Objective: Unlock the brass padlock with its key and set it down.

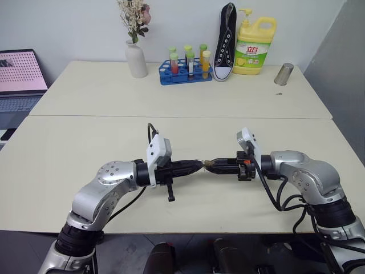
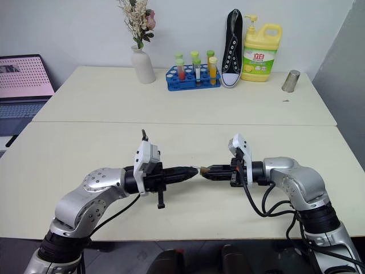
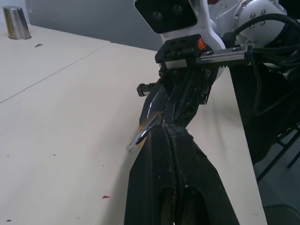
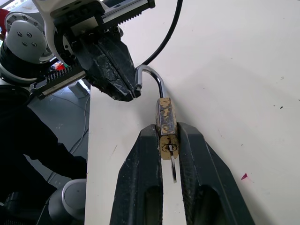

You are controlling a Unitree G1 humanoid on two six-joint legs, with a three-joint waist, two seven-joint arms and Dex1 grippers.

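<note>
The right gripper [image 4: 165,140] pinches the brass padlock [image 4: 166,124] between its two black fingers, the lock's body clamped at its lower end with the keyhole facing the wrist camera and a silvery key [image 4: 173,169] hanging from it. The thin shackle [image 4: 152,77] curves up out of the body toward the left gripper [image 4: 126,91], whose fingers are pressed together at the shackle's free end; whether they actually grip the shackle cannot be told. Both grippers meet tip to tip above the near table [image 1: 74,165], and the padlock sits between them, off the surface.

Well beyond the grippers, on the far table [image 1: 85,85], a blue rack [image 1: 183,74] holds several test tubes [image 1: 174,61] with green caps, filled with red, orange and yellowish liquid. To the right of it a black-and-white sneaker [image 1: 226,40] leans upright against the wall, and next to that stands a yellow detergent jug [image 1: 254,45] with a pump top; its label carries red characters too small to read. Farther right is a small metal cup [image 1: 283,73]. Left of the rack a white vase [image 1: 136,59] holds dried flowers [image 1: 133,16]. Far off to the left gripper's side, a laptop [image 1: 20,77] shows a pink screen.
</note>
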